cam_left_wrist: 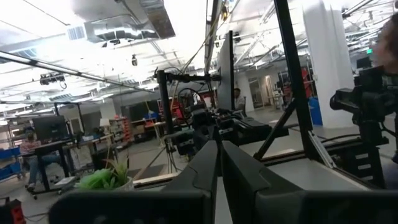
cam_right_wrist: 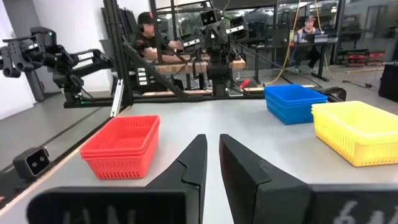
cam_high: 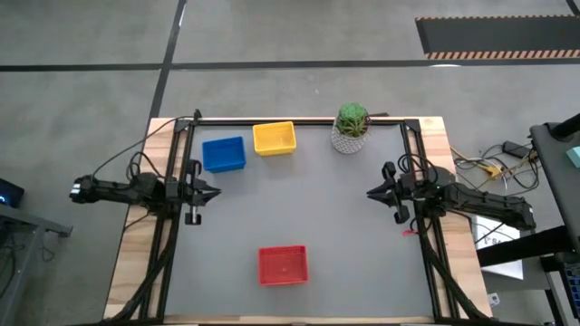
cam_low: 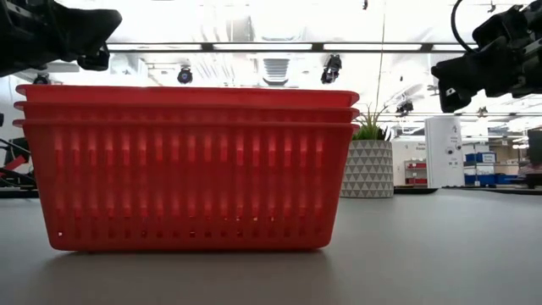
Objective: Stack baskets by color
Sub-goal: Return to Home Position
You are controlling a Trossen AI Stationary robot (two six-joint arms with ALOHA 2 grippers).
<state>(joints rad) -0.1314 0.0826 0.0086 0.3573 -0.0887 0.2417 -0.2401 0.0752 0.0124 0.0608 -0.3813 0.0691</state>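
Note:
A stack of three nested red baskets [cam_high: 283, 264] [cam_low: 186, 165] rests bottom-down on the grey table near its front edge. The blue baskets [cam_high: 224, 154] [cam_right_wrist: 295, 102] and the yellow baskets [cam_high: 274, 139] [cam_right_wrist: 357, 130] stand side by side at the far left; how many are nested in each I cannot tell. My left gripper [cam_high: 216, 192] [cam_left_wrist: 219, 149] hovers shut at the table's left edge, pointing inward. My right gripper [cam_high: 370, 192] [cam_right_wrist: 212, 140] hovers at the right edge, pointing inward, with a narrow gap between its fingers and nothing in it.
A green plant in a white patterned pot [cam_high: 352, 127] [cam_low: 368, 161] stands at the far edge, right of the yellow baskets. Black frame rails [cam_high: 177, 226] run along both sides of the table. People sit at desks in the room beyond.

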